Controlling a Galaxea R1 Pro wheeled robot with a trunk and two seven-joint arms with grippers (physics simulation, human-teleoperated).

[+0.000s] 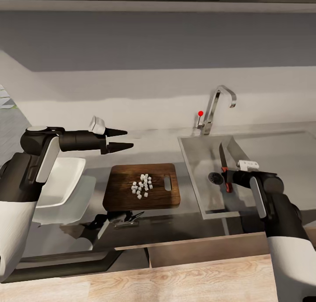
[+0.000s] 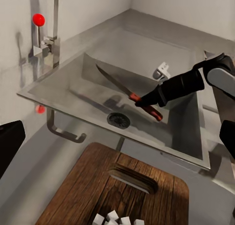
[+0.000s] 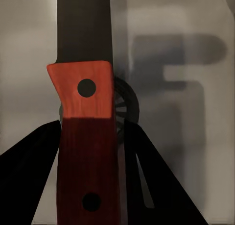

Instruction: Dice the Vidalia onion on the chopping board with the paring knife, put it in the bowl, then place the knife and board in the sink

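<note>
The paring knife hangs inside the sink over the round drain, its dark blade pointing away from me. My right gripper is shut on its red handle, with a finger on either side. In the left wrist view the knife is tilted above the basin floor. The wooden chopping board lies on the countertop with a small heap of white diced onion on it. My left gripper hovers open and holds nothing, above the counter behind the board's left end. The white bowl sits left of the board.
The chrome tap with its red knob stands behind the sink's left corner. The grey wall runs close behind the countertop. A pale wooden surface lies along the near edge below the counter front.
</note>
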